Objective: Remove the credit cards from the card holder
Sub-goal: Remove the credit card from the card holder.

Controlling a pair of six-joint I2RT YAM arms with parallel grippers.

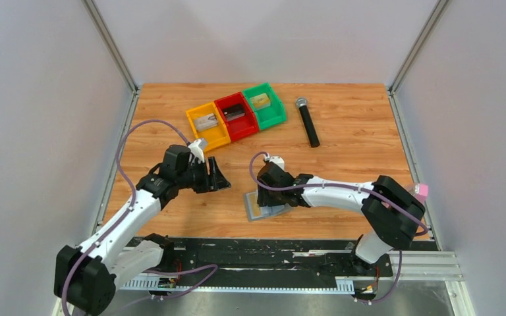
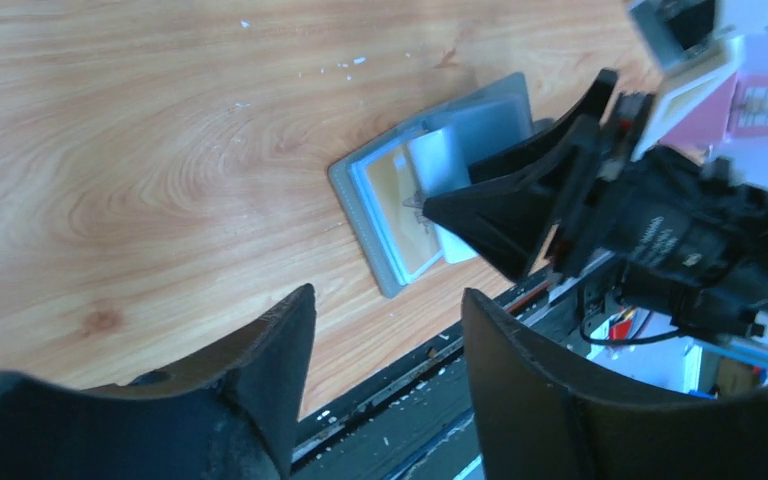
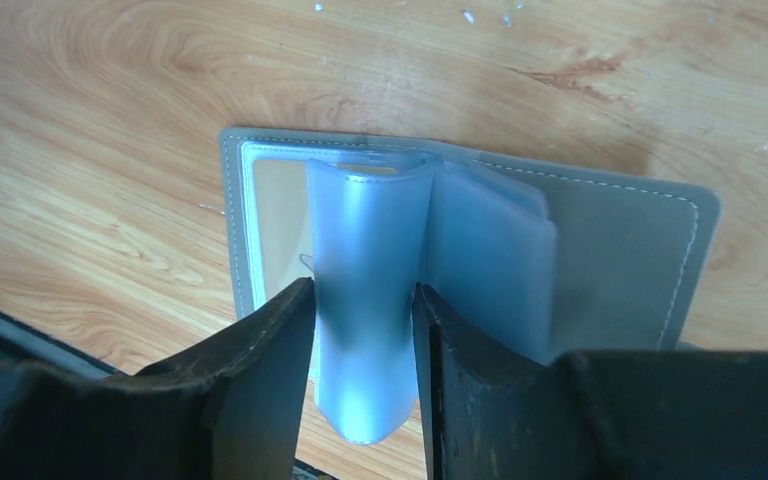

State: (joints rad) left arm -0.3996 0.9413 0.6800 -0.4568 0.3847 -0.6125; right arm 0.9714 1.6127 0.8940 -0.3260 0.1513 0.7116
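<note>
Right tool (image 3: 363, 290) crowds the card holder (image 3: 610, 230); bare table (image 1: 342, 171) lies open toward the bins (image 1: 242, 131).

A flat grey-blue bifold card holder (image 1: 258, 210) is lying open near the front edge of the wooden table (image 1: 356, 164). Behind it a row of yellow, red and green plastic bins (image 1: 245, 131) is sitting, a black handheld microphone (image 1: 308, 122) lying to their right.

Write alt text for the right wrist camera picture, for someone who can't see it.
Two black robot fingers pinch a frosted plastic sleeve rising from an open grey card holder, which lies flat on a wooden table. A tan card shows in the holder's left pocket.
</note>
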